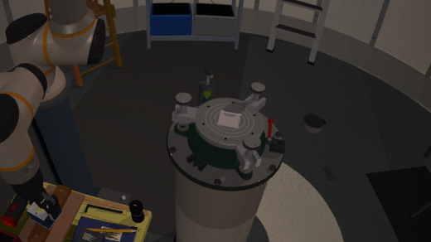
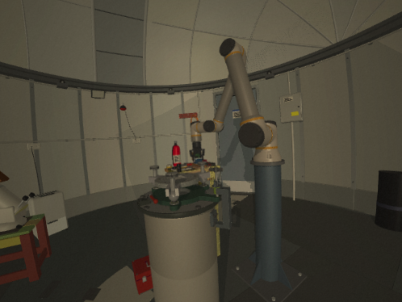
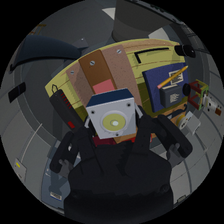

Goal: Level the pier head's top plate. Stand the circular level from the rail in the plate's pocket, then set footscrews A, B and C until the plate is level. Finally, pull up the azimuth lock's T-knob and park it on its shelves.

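My gripper [image 3: 112,122] is down at the wooden rail [image 3: 100,70] on the side bench, left of and below the pier. Between its fingers sits the circular level [image 3: 112,114], a grey square block with a blue side and a pale yellow round vial on top [image 1: 38,212]. On the pier head, the round top plate [image 1: 230,120] shows its pale square pocket [image 1: 230,117], with three footscrew knobs around it [image 1: 183,98] [image 1: 257,87] [image 1: 252,142]. The red T-knob of the azimuth lock [image 1: 270,126] stands at the plate's right edge. The gripper is closed on the circular level.
The yellow bench [image 1: 99,219] carries a blue notebook with a pencil [image 3: 172,76], a black eyepiece [image 1: 136,210] and a black-and-red torch [image 3: 63,106]. The arm's blue pedestal [image 2: 266,218] stands beside the pier column [image 1: 215,207]. A stepladder and shelves stand at the far wall.
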`<action>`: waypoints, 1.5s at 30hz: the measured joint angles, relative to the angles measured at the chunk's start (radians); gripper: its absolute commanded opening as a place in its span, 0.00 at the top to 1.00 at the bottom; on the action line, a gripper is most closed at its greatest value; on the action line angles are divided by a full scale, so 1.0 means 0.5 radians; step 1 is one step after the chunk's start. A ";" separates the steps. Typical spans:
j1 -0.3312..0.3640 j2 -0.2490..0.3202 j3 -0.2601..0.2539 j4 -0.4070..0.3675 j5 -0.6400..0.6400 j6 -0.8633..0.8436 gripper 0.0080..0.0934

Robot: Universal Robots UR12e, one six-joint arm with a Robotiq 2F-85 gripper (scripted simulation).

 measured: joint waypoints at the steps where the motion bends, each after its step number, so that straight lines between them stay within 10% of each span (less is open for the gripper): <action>1: 0.000 0.000 0.000 0.000 0.000 0.000 0.88; 6: 0.000 0.000 0.000 0.000 0.000 0.000 1.00; 45: 0.000 -0.253 -0.071 0.325 0.000 0.000 1.00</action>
